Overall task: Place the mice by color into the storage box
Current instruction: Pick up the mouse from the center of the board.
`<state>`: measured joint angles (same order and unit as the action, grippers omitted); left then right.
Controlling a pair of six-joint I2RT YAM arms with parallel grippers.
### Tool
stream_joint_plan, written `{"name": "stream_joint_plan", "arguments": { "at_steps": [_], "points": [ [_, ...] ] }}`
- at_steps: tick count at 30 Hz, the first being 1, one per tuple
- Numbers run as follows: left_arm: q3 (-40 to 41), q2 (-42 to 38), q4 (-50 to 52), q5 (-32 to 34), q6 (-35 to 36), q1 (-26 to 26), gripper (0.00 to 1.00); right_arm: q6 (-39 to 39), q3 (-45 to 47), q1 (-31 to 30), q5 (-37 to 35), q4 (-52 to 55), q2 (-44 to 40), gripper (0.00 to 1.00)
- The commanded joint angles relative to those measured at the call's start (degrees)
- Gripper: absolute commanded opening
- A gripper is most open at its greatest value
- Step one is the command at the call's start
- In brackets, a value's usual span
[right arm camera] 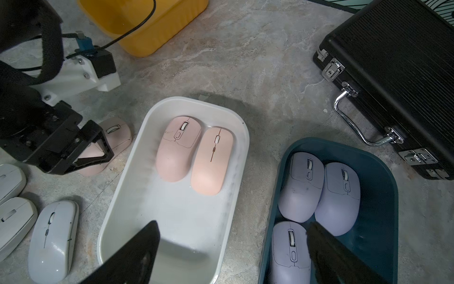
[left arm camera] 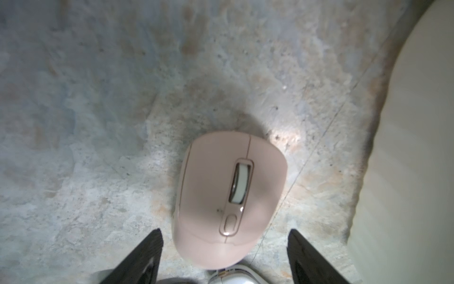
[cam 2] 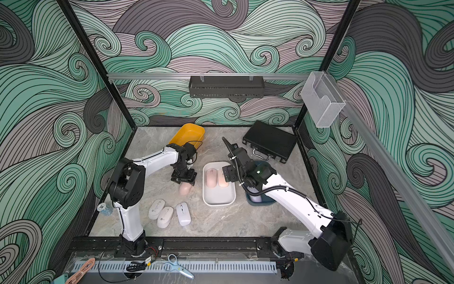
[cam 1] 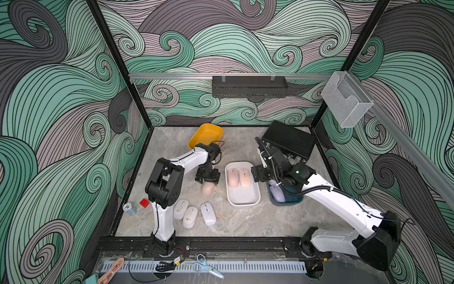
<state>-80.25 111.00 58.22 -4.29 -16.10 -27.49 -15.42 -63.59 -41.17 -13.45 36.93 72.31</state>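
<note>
A pale pink mouse (left arm camera: 228, 199) lies on the table, and my left gripper (left arm camera: 224, 231) hangs open just over its rear, one finger on each side and neither touching. Two more pink mice (right arm camera: 178, 150) lie side by side in the white tray (right arm camera: 172, 221). Three lavender mice (right arm camera: 301, 186) fill the teal box (right arm camera: 383, 221). My right gripper (right arm camera: 233, 223) is open and empty, above the gap between tray and box. Three off-white mice (cam 1: 190, 216) lie on the table near the left arm's base. The yellow bin (cam 1: 206, 135) at the back is empty.
A black case (cam 1: 290, 141) with a metal handle stands at the back right, close to the teal box. A red cube (cam 1: 144, 203) and a stack of chips (cam 1: 129, 209) sit at the left edge. Scissors (cam 1: 206, 266) lie on the front rail.
</note>
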Motion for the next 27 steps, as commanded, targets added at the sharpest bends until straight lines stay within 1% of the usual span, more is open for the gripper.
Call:
{"name": "stream_joint_plan", "arguments": {
  "at_steps": [1,4,11,18,24,27],
  "points": [
    [-0.7,1.79,-0.07,1.38,-1.32,-0.49,0.76,-0.22,0.64,0.47,0.37,-0.83,-1.09,0.93],
    [0.68,2.07,-1.15,0.91,-2.31,-0.68,0.72,-0.13,0.75,0.72,0.27,-0.88,-1.01,0.92],
    [5.67,-1.51,-5.4,3.49,-6.23,-1.61,0.62,-0.31,0.66,0.9,0.4,-1.13,-0.87,0.92],
    [6.07,-3.42,-5.52,5.93,-8.66,-2.14,0.49,-0.48,-0.06,0.91,0.98,-0.99,-0.31,0.91],
    [4.07,-8.46,-2.92,7.64,-10.42,-2.48,0.49,-0.48,0.33,0.91,-0.33,-0.93,-0.97,0.91],
    [1.3,-11.96,-0.59,8.27,-12.59,-3.7,0.48,-2.19,0.47,1.14,-3.89,-0.02,-1.12,0.91]
  ]
}}
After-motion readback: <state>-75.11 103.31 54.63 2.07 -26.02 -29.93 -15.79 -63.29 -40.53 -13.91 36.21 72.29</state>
